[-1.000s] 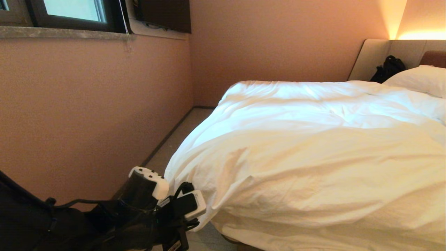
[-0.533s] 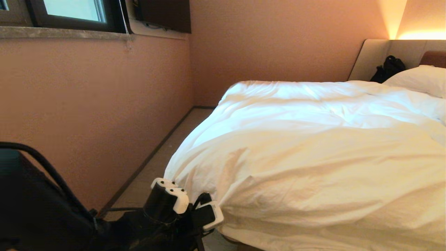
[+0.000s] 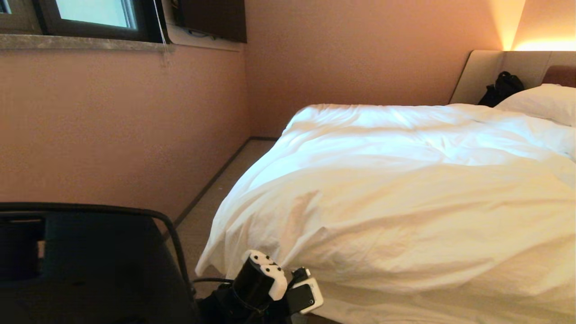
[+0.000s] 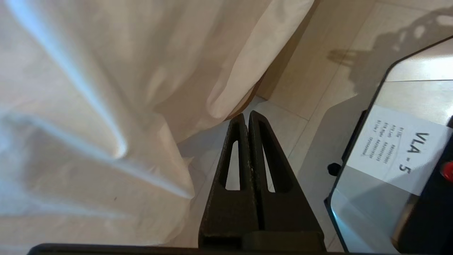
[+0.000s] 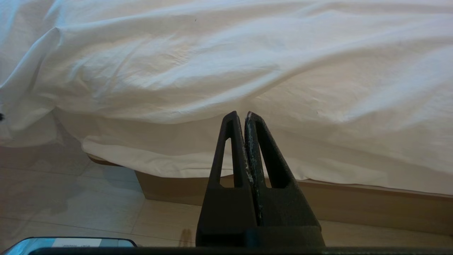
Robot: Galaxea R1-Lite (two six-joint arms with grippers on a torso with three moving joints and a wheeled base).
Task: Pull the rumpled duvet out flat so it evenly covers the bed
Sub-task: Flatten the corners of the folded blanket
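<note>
Left gripper (image 4: 246, 117) low at the bed's near left corner, fingers pressed together, nothing pinched between them. Hanging corner of the white duvet (image 4: 106, 88) drapes just beside and above its tips, apart from them; tile floor (image 4: 318, 71) beneath. Right gripper (image 5: 240, 117) parked, fingers closed and empty, pointed at the duvet's draped front edge with the tan wooden bed base (image 5: 354, 202) below it. The duvet lies rumpled across the bed (image 3: 324, 320); pillow (image 3: 540, 103) far beyond, near the headboard (image 3: 481, 74).
</note>
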